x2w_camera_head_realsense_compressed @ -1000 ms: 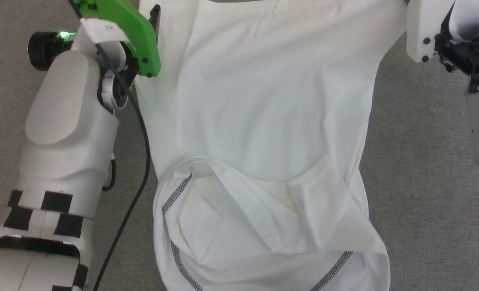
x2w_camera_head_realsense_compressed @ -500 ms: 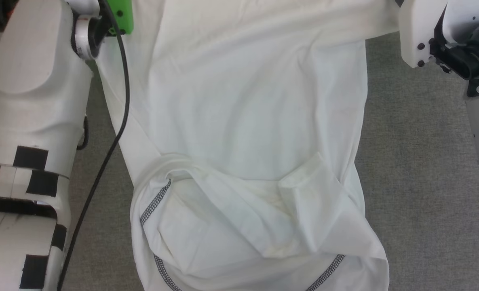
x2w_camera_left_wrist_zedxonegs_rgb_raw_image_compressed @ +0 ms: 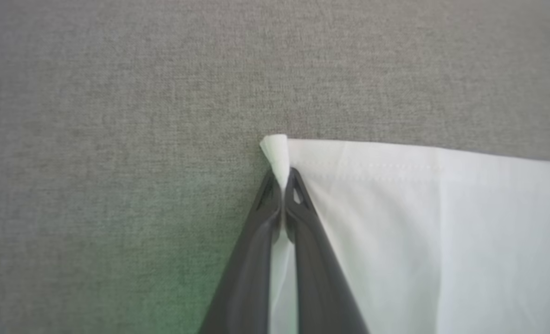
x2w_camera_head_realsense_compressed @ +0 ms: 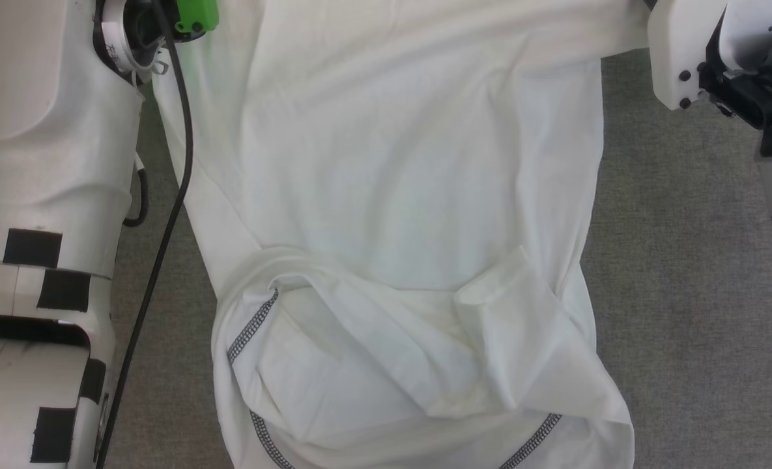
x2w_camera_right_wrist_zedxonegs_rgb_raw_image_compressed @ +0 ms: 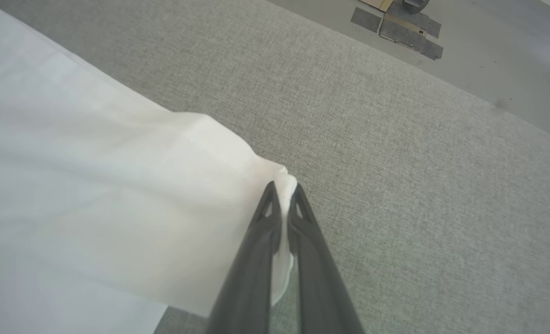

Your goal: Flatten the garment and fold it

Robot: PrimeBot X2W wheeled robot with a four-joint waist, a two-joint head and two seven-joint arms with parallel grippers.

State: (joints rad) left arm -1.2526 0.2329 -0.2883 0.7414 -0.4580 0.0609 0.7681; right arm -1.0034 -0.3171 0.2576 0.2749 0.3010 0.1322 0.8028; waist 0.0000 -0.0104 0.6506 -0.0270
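Well, the shirt (x2w_camera_head_realsense_compressed: 412,163) lay spread down the middle of the grey surface (x2w_camera_head_realsense_compressed: 685,260), and the job looked only partly done. The left jaws were clamped tight on one far corner of the shirt. The right jaws were clamped tight on the other far corner. Between them the cloth was mostly smooth. Toward the near edge of the surface it was bunched up, with flaps lying over each other. So I think the flattening was not finished, and no neat fold was made yet.
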